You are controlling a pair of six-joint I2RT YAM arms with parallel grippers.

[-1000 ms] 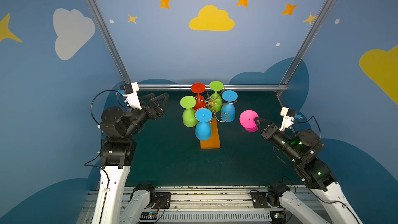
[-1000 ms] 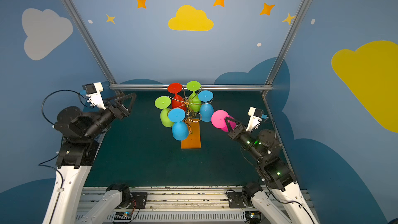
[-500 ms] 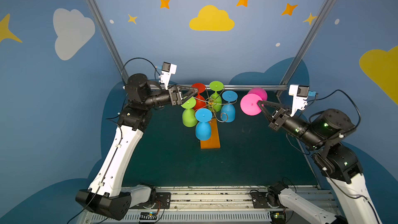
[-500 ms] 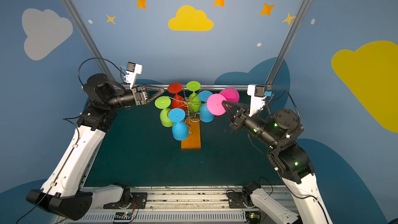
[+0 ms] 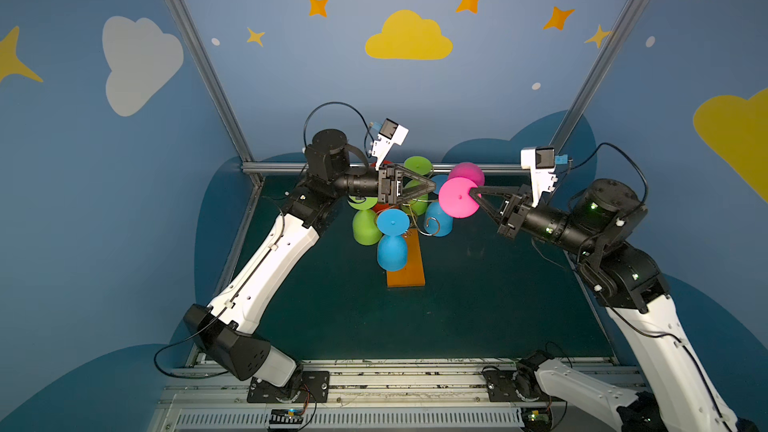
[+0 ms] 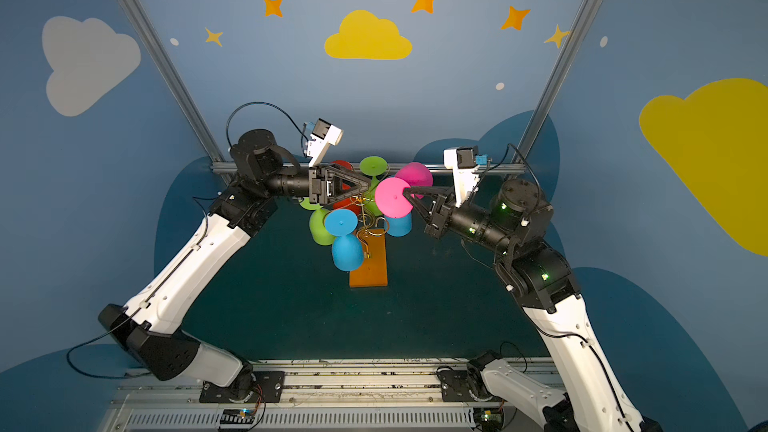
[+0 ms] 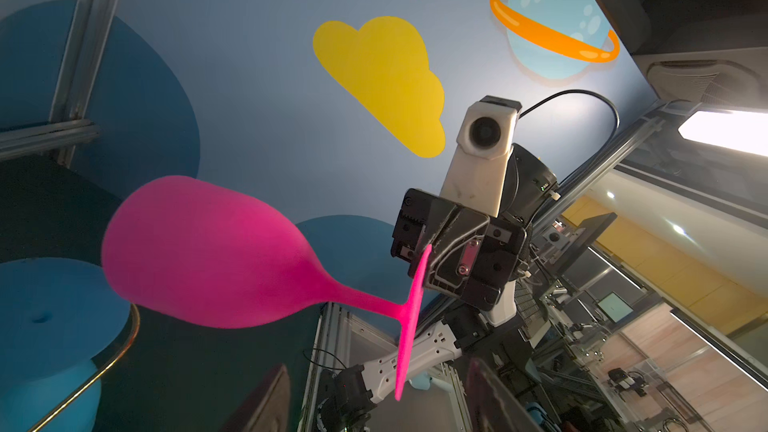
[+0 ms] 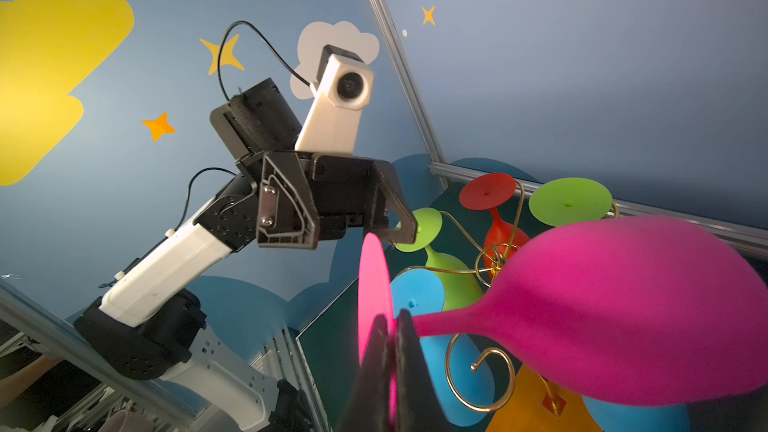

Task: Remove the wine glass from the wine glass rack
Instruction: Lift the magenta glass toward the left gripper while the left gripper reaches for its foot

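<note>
**Pink glass off the rack, held above the green mat**

The right gripper (image 5: 473,193) is clamped tight on the rim of the pink glass's (image 5: 457,201) foot. It holds the glass on its side in the air, bowl toward the back, just right of the rack (image 5: 405,274), with the stem free of the gold wire. The left gripper (image 5: 432,187) hangs over the rack with jaws apart and its tips just beside the pink foot, gripping nothing.

The rack stands mid-table on its orange base, on a dark green mat (image 5: 478,305). Two blue glasses (image 5: 390,243), two green glasses (image 5: 366,226) and a red glass (image 8: 494,222) hang from it, foot up.

Blue walls (image 5: 291,76) painted with clouds and stars close three sides. Aluminium posts (image 5: 195,51) rise at the back corners, and a metal rail (image 5: 374,371) runs along the front under both arm bases. The left wrist view shows a painted planet (image 7: 557,31), a lit lamp (image 7: 723,135) and desks with screens beyond.
</note>
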